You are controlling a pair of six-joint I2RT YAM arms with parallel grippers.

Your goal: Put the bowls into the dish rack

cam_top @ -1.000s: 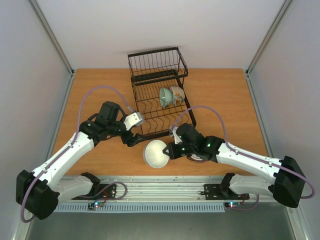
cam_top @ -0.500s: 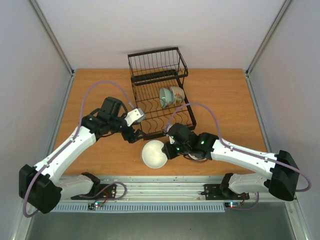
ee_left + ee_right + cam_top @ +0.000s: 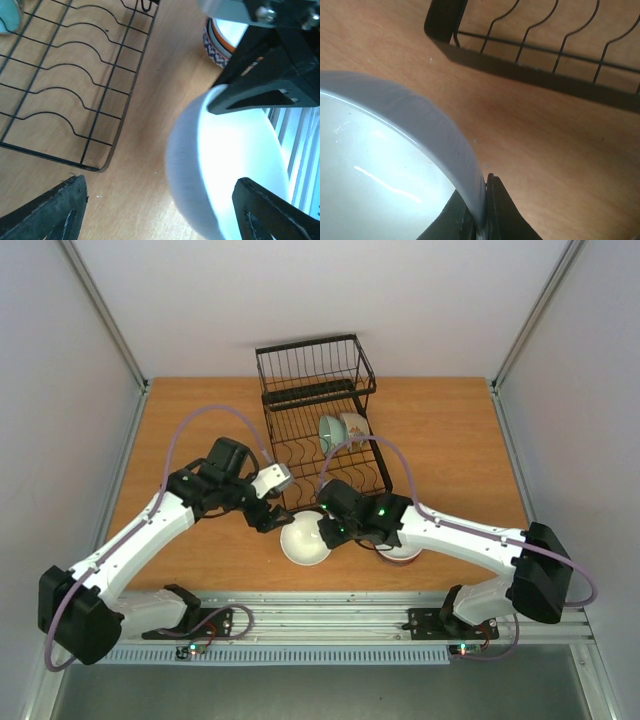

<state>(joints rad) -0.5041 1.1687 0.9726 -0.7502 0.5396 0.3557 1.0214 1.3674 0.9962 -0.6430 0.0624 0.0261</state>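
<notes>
My right gripper (image 3: 326, 531) is shut on the rim of a cream-white bowl (image 3: 305, 541) and holds it tilted just in front of the near left corner of the black wire dish rack (image 3: 318, 455). The right wrist view shows its fingers (image 3: 495, 210) pinching the rim of that bowl (image 3: 385, 145). My left gripper (image 3: 272, 516) is open right beside the bowl. In the left wrist view the bowl (image 3: 225, 160) lies between its fingers (image 3: 55, 212), nearer the right one. A pale green bowl (image 3: 329, 431) and a cream bowl (image 3: 354, 426) stand in the rack.
An orange and blue-patterned bowl (image 3: 218, 44) sits on the table, mostly hidden under my right arm in the top view (image 3: 402, 554). The rack's taller basket section (image 3: 313, 364) is at the far end. The rack's near edge (image 3: 535, 80) is close ahead of the right wrist.
My right arm has carried the white bowl left and a little farther, toward the rack's near left corner. My left gripper has shifted slightly right, closing the gap to the bowl.
</notes>
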